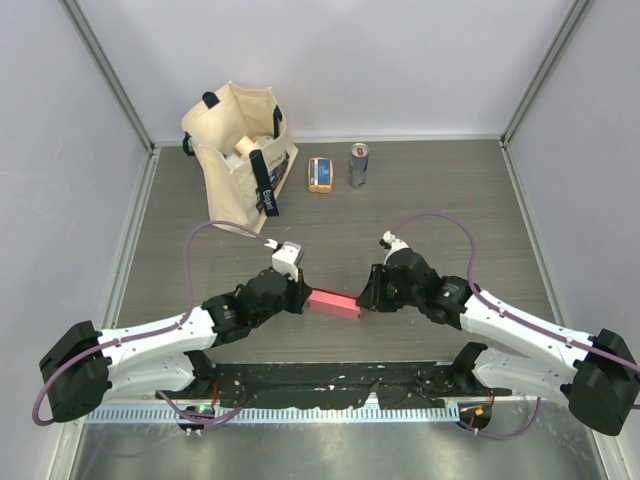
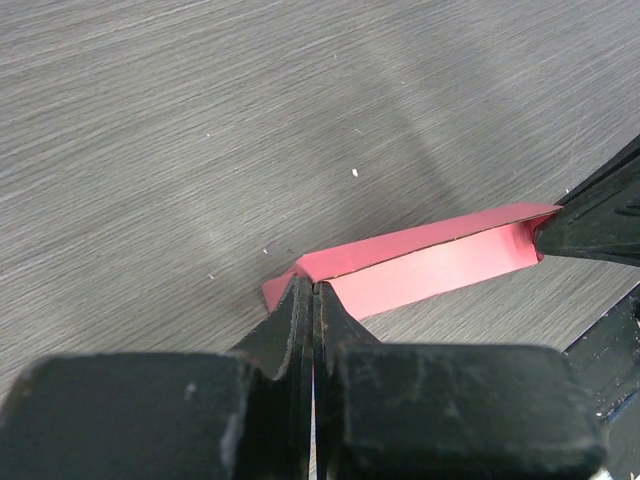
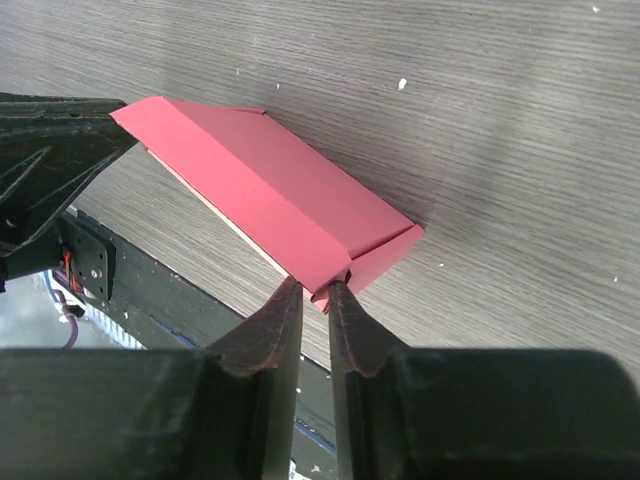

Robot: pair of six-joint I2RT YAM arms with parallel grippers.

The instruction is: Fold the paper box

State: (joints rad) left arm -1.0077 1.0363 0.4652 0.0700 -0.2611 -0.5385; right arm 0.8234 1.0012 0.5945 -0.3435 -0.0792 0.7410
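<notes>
Between my two arms, my left jaws are clamped tight on one end of the box [image 2: 430, 262], and my right jaws pinch a corner flap at its other end, with only a thin gap between them. Stretched between both grips, the box is a long, low, pinkish-red shape, partly folded, near the front of the bench [image 1: 420, 215]; whether it touches the surface I cannot tell. Well apart, at the back, stand a tote [image 1: 235, 150], a packet [image 1: 320, 174] and a can [image 1: 358, 165].
</notes>
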